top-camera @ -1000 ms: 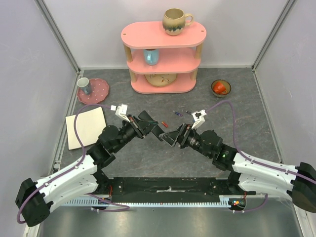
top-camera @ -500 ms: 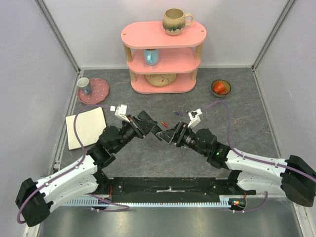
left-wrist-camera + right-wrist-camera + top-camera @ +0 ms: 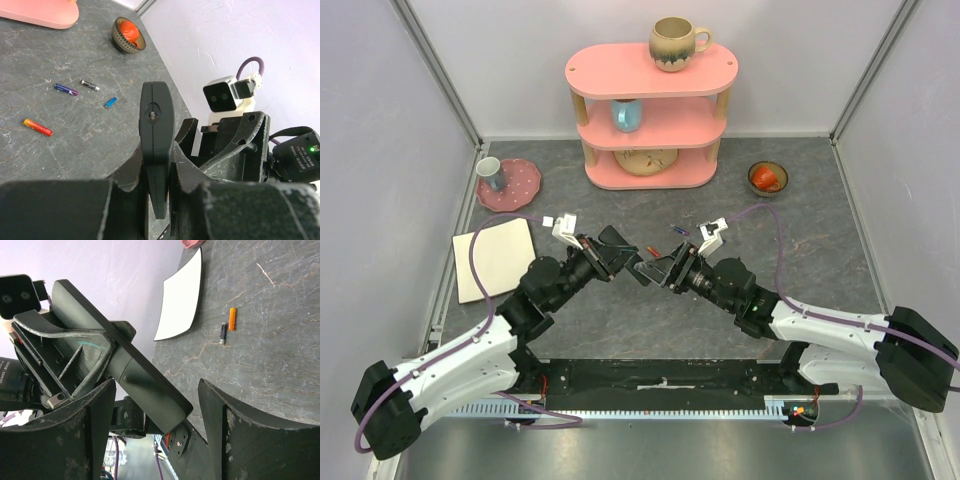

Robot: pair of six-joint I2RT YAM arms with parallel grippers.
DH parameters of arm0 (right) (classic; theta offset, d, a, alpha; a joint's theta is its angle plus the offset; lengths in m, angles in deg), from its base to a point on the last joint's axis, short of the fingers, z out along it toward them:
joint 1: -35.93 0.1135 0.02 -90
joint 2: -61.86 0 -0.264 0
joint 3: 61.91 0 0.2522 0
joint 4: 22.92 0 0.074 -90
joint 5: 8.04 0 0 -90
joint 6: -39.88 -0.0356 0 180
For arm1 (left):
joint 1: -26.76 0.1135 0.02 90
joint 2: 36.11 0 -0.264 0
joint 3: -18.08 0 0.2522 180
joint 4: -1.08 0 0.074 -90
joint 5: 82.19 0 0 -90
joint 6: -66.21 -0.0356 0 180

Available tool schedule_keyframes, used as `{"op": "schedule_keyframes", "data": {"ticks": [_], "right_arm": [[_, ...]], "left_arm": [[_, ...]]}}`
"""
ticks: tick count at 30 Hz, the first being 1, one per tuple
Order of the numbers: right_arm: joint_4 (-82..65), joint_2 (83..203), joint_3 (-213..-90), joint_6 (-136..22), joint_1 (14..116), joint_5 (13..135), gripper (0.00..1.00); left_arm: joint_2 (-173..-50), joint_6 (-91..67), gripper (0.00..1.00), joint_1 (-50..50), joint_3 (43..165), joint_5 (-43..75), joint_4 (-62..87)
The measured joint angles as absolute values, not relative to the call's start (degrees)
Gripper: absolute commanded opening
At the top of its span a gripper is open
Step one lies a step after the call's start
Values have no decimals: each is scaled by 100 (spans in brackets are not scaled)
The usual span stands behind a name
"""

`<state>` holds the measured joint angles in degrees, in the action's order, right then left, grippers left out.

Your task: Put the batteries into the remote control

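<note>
My left gripper (image 3: 159, 150) is shut on the remote control (image 3: 156, 115), a slim black bar held edge-on above the table; in the top view the left gripper (image 3: 625, 258) sits mid-table. My right gripper (image 3: 157, 390) is open, its fingers on either side of the remote control's free end (image 3: 125, 360) without touching it. The batteries lie loose on the table beyond: red-orange (image 3: 37, 127), purple (image 3: 66, 89), dark grey (image 3: 90, 85) and blue (image 3: 110, 102). The purple one shows in the top view (image 3: 677, 229).
A pink shelf (image 3: 650, 110) with a mug (image 3: 675, 42) stands at the back. A bowl (image 3: 767, 177) with something red sits at the back right. A pink plate (image 3: 510, 183) with a cup and a white sheet (image 3: 495, 258) lie at the left.
My right gripper has moved left towards the left gripper and now straddles the end of the remote control. The left arm has barely moved.
</note>
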<state>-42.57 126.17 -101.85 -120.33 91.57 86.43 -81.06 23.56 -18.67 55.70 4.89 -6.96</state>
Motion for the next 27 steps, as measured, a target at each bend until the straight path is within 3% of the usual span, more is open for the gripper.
{"op": "schedule_keyframes", "data": {"ticks": [7, 15, 21, 24, 27], "right_arm": [[-4288, 12672, -10185, -12112, 9159, 8578, 73], [-4318, 12685, -10185, -12156, 9159, 8532, 53], [-4390, 12722, -10182, -12171, 9154, 8486, 49], [-4390, 12722, -10182, -12169, 9152, 8477, 52], [-4412, 12722, -10182, -12169, 9152, 8475, 75]], "left_arm": [[-8060, 2356, 2, -1867, 5563, 485, -797], [-8060, 2354, 2, -1867, 5548, 481, -806], [-8017, 2363, 2, -1845, 5533, 432, -810], [-8014, 2373, 2, -1838, 5533, 428, -810], [-8006, 2384, 2, -1832, 5533, 435, -810]]}}
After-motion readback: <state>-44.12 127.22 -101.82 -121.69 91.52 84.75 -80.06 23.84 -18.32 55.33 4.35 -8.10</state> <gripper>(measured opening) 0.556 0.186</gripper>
